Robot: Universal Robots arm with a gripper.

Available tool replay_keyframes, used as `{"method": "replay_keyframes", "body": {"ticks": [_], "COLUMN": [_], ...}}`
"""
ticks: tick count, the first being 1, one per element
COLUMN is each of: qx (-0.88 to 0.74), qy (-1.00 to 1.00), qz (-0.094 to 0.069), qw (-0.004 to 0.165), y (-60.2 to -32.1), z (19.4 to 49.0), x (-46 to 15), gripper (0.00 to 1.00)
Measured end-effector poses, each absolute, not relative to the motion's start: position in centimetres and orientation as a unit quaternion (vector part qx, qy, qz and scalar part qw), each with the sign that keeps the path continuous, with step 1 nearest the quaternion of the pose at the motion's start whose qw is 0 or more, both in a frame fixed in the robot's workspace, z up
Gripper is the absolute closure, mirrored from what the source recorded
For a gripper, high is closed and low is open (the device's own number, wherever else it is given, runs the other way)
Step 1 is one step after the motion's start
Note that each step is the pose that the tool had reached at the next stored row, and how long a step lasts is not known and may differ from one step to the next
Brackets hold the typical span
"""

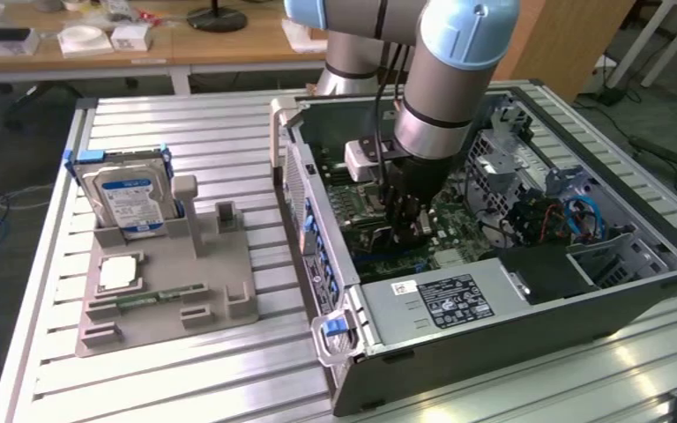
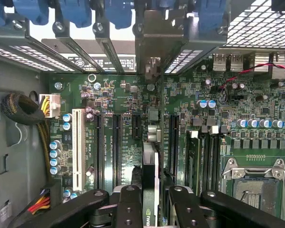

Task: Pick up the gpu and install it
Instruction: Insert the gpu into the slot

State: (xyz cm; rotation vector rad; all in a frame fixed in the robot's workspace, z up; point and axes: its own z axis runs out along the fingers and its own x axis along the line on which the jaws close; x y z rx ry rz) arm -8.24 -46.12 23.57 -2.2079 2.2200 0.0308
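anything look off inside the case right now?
Nothing stands out. The gripper holds the gpu edge-on over the motherboard, its bracket end pointing at the rear slot covers. No loose or spilled parts. On the gray tray outside, the hard drive stands upright.

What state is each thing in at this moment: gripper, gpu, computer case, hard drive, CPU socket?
gripper: shut on the gpu, down inside the case.
gpu: held edge-on over the motherboard slots.
computer case: side open, lying flat.
hard drive: upright in the grey holder.
CPU socket: empty.
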Motion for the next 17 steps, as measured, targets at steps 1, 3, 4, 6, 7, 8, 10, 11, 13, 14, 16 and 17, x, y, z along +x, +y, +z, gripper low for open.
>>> {"method": "replay_keyframes", "body": {"ticks": [1, 3, 4, 6, 7, 8, 10, 11, 13, 14, 16, 17], "qx": [-0.705, -0.705, -0.705, -0.705, -0.705, -0.705, -0.705, -0.705, -0.705, -0.705, -0.705, -0.705], "qy": [0.709, 0.709, 0.709, 0.709, 0.709, 0.709, 0.709, 0.709, 0.709, 0.709, 0.709, 0.709], "qz": [0.009, 0.009, 0.009, 0.009, 0.009, 0.009, 0.009, 0.009, 0.009, 0.009, 0.009, 0.009], "qw": [0.004, 0.003, 0.003, 0.003, 0.003, 0.003, 0.003, 0.003, 0.003, 0.003, 0.003, 0.003], "y": [-46.09, -46.09, -46.09, -46.09, -46.09, -46.09, -46.09, -46.09, -46.09, -46.09, -46.09, -46.09], "z": [23.6, 23.67, 23.66, 23.66, 23.67, 23.66, 23.67, 23.67, 23.67, 23.67, 23.67, 23.67], "x": [-8.25, -8.26, -8.26, -8.26, -8.26, -8.26, -8.26, -8.26, -8.25, -8.26, -8.25, -8.26], "gripper": [0.74, 0.74, 0.74, 0.74, 0.74, 0.74, 0.74, 0.74, 0.74, 0.74, 0.74, 0.74]}}
